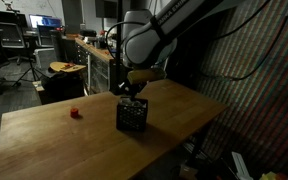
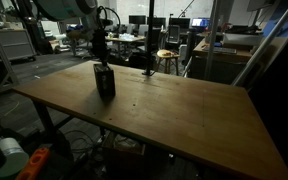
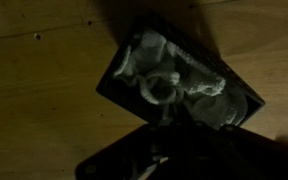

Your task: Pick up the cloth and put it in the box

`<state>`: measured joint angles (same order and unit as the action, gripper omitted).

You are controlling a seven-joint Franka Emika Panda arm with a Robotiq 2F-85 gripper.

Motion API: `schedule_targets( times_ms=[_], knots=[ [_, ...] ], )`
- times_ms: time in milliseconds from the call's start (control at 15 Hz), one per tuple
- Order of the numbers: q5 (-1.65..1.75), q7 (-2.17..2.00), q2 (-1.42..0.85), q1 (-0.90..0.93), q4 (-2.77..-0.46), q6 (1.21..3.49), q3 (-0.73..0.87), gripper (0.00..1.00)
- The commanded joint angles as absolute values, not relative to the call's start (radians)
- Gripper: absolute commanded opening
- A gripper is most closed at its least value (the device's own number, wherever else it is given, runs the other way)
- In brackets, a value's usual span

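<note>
The closed gripper point(image 3: 156, 158) hangs over the box point(image 3: 114, 82); the cloth point(image 3: 179, 85) sits bunched inside, at its 12 o'clock.

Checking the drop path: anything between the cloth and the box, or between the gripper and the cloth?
Nothing visible. In the wrist view the cloth lies bunched inside the box. The gripper hangs right above the box opening. The small red object lies well off to the side, out of that path.

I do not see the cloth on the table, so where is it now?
The wrist view shows the cloth bunched inside the black box, which stands on the wooden table.
</note>
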<state>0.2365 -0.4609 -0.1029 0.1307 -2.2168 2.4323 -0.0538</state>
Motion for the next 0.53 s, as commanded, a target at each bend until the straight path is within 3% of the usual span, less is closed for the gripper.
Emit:
schedule_targets(
  times_ms=[0,467],
  knots=[
    [0.242,-0.48,-0.099,0.134,-2.238,2.457,-0.057,0.01],
    [0.222,-0.476,-0.155,0.134,-2.235,2.494,-0.05,0.02]
  ],
)
